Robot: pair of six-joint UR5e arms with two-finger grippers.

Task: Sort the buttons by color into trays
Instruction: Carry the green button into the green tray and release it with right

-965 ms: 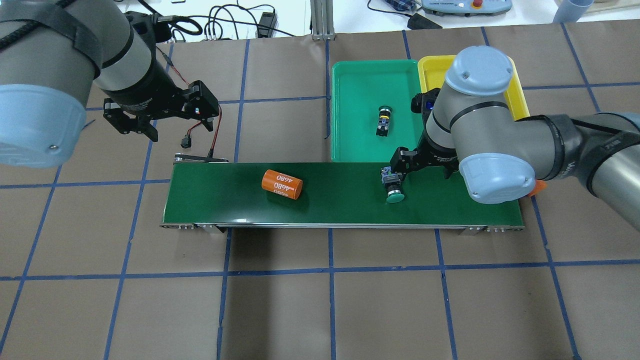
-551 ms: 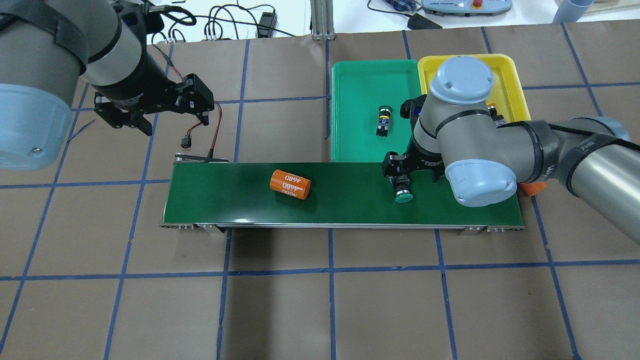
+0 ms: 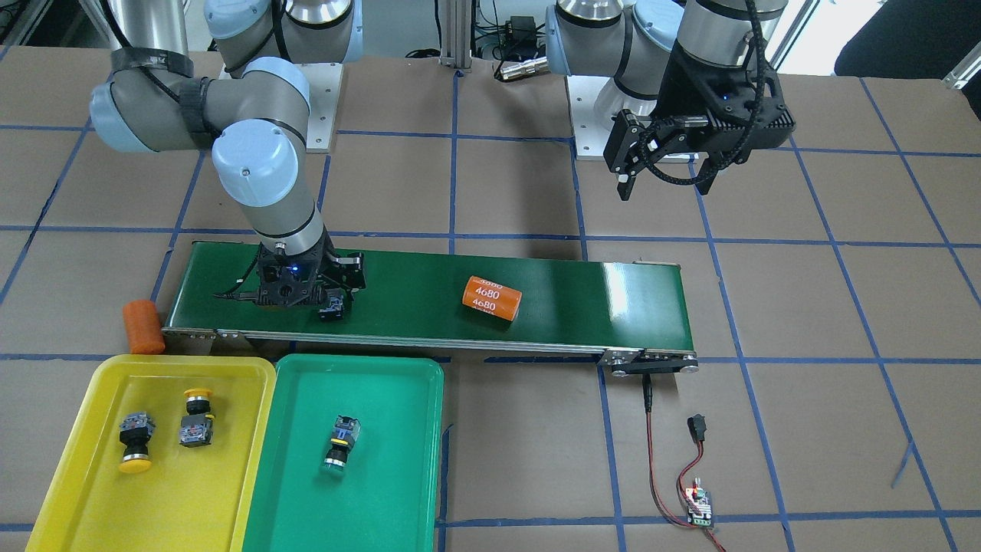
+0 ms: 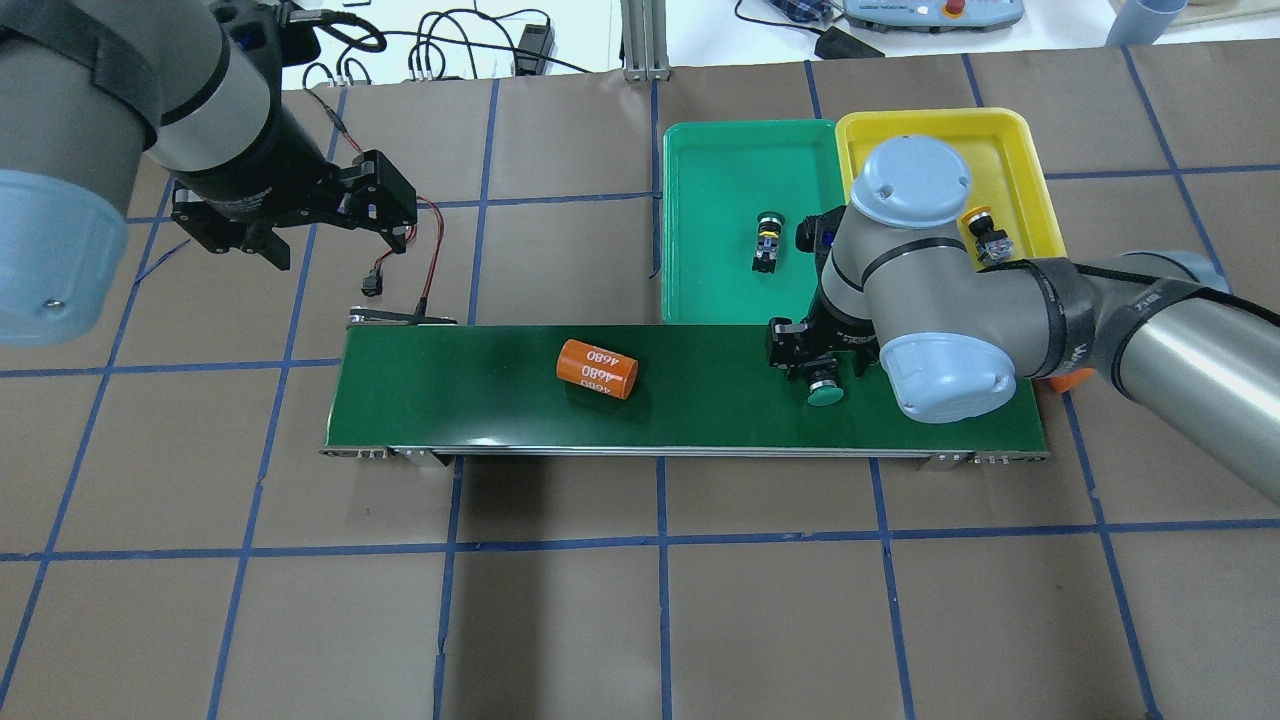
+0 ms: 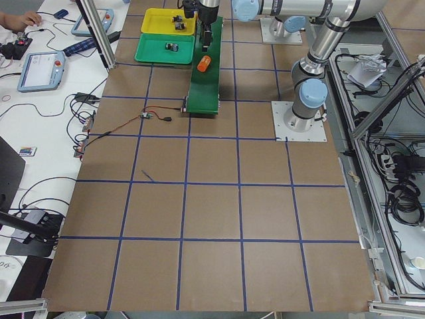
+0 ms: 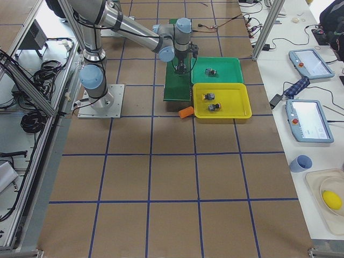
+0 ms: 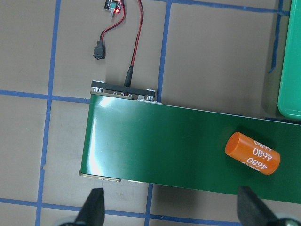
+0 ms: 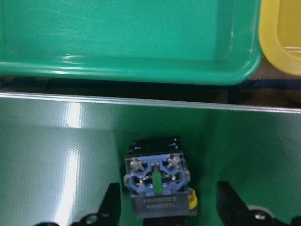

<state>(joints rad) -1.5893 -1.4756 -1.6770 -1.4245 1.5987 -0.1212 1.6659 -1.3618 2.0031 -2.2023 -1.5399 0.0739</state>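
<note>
A green button (image 4: 826,391) lies on its side on the dark-green belt (image 4: 480,395), cap toward the front edge. My right gripper (image 4: 812,362) is open and low over it, a finger on each side of its grey contact block (image 8: 157,178) without touching. A second green button (image 4: 767,240) lies in the green tray (image 4: 720,170). Two yellow buttons (image 3: 136,441) (image 3: 198,414) lie in the yellow tray (image 3: 92,491). My left gripper (image 4: 335,242) is open and empty, high above the table behind the belt's left end.
An orange cylinder marked 4680 (image 4: 597,369) lies mid-belt. Another orange cylinder (image 3: 143,326) lies on the table off the belt's right end. A red-black cable with a small board (image 3: 699,502) trails from the belt's left end.
The belt carried the green button and the orange cylinder to the right. My right gripper came down around the button. My left arm barely moved.
</note>
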